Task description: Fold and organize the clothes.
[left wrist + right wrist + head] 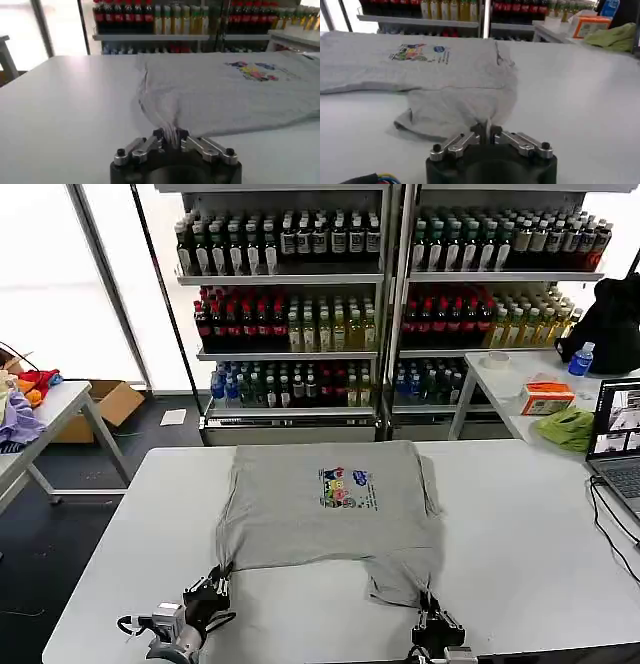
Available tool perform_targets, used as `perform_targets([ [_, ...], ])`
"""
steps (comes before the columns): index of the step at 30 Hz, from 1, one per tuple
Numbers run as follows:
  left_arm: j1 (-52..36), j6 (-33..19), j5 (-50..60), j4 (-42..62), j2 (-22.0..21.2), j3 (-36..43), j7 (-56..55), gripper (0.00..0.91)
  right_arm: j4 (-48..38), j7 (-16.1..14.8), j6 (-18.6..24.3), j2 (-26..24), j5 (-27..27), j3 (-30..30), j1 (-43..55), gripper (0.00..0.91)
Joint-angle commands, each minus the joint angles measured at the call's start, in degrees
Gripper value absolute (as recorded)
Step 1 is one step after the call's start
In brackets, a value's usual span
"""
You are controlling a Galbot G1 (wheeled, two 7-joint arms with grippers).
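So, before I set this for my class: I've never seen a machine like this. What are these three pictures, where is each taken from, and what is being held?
It is a robot with two arms. The wide picture comes from a camera on its head, looking down at a white table. The other two come from cameras on its wrists, so the black and silver part low in each is that arm's own hand. A grey T-shirt with a small cartoon print lies spread on the table. The left hand is shut on one near corner of the shirt, and the right hand on the other. Behind stand shelves of drink bottles; a laptop sits at the table's edge.
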Motion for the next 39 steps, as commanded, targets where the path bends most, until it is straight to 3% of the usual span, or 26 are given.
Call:
perform_targets([
  [1, 0.1, -0.9, 0.2, 0.0, -0.2, -0.1, 0.5, 0.010, -0.5, 0.2, 1.6, 0.0, 0.4, -0.3, 0.2, 0.000],
  [4, -0.1, -2.1, 0.5, -1.6, -0.8, -0.4, 1.1, 0.010, 1.7, -1.5, 4.3, 0.0, -5.7, 0.1, -0.2, 0.000],
  [14, -3.5, -6.3, -1.3, -2.6, -0.7, -1.7, 1.0, 0.000, 6.8, -4.8, 7.6, 0.8, -6.1, 4.6, 4.4, 0.000],
  [20, -7.2, -7.7, -3.5, -0.8, 0.1, -1.6, 0.0, 0.000, 3.8, -7.0, 8.4, 1.3, -7.8, 5.4, 9.5, 0.000],
  [35, -20.7, -8.1, -5.8, 10.3, 1.8, 0.6, 0.0, 0.000, -9.7, -8.2, 3.3, 0.7, -6.7, 4.3, 28.6, 0.000],
  [39, -25.1, -7.4, -6.2, 15.1, 2.3, 2.3, -0.2, 0.000, -15.5, -8.1, 1.7, 0.6, -3.9, 3.2, 33.1, 0.000],
])
